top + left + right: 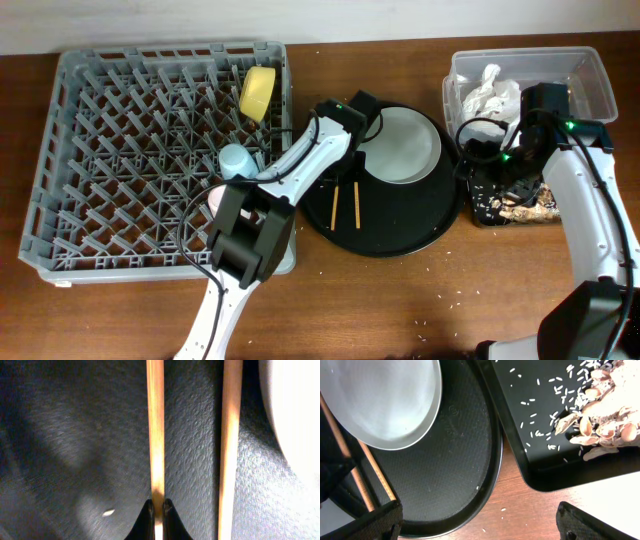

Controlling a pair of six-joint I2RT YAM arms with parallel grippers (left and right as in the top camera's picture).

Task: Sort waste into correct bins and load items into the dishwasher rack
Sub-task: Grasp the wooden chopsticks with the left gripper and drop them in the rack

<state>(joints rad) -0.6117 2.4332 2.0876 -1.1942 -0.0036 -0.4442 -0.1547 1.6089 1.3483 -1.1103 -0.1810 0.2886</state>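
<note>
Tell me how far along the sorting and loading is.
Done: yellow bowl and light-blue cup in the grey lattice rack; crumpled white napkins in the clear plastic tub, food bits in the black rectangular tray. In hand: left fingers pinch one wooden chopstick. Left: the second chopstick and the pale round plate.

No legible text or number found. One embossed mark on the round black tray (pixel 454 412) beneath my right gripper (pixel 479 510): unreadable.
</note>
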